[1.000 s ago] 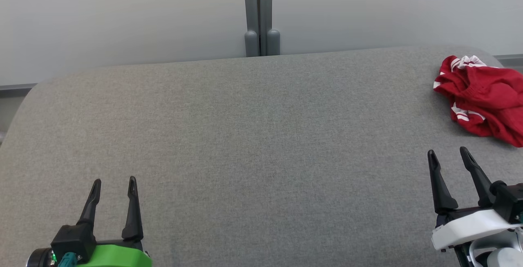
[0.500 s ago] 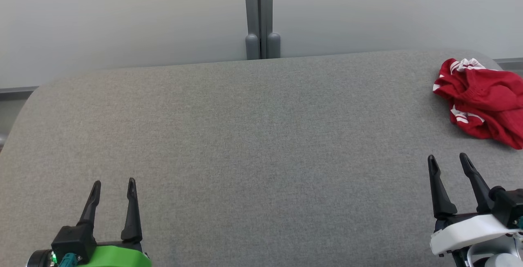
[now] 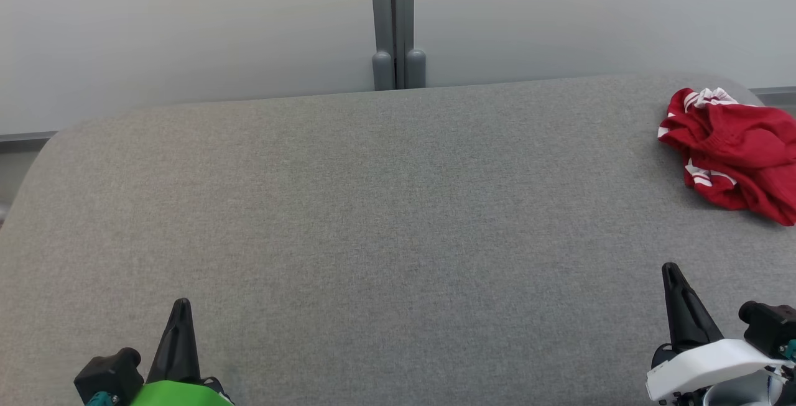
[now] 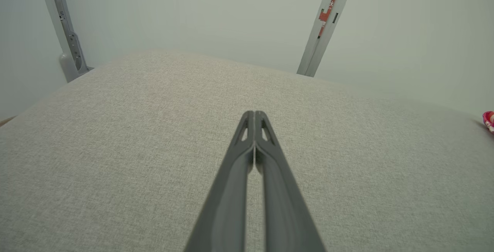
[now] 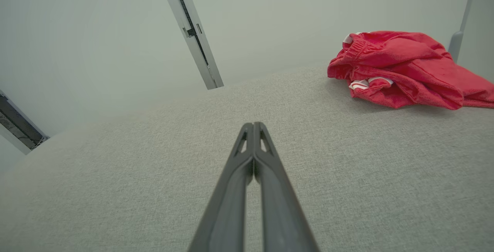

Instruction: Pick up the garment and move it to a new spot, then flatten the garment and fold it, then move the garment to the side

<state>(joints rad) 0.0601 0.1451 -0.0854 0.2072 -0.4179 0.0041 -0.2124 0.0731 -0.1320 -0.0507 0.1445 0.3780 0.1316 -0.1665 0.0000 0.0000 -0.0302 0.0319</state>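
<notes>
**Stock on view: one counter, two hands, one garment**

1. Left hand (image 3: 181, 304). At the lower left of the head view, over the near edge of the counter (image 3: 398, 207). Two long dark fingers pressed flat together from base to tip, closed and empty. A bright green housing (image 3: 177, 395) sits behind them. In the left wrist view the closed fingers (image 4: 247, 175) point across bare grey cloth.

2. Counter. Covered in grey woven fabric, with rounded far corners. It runs across the full width of the head view.

3. Post (image 3: 393, 20). Grey, upright, double, standing behind the middle of the counter's far edge, against a pale wall (image 3: 186, 33).

4. Right hand (image 3: 671, 269). At the lower right of the head view, over the near edge of the counter. Its dark fingers are shut tight against each other, with nothing gripped. A white housing (image 3: 709, 364) sits behind them. In the right wrist view the fingers (image 5: 247, 182) point over the counter, with the garment beyond and to the right of their tips.

5. Garment (image 3: 737, 148). Red cloth with white stripes, crumpled in a heap with a gathered elastic band showing. It lies on the far right corner of the counter, partly cut off by the right edge of the head view. It is well apart from the left hand and apart from the right hand, touched by neither.
</notes>
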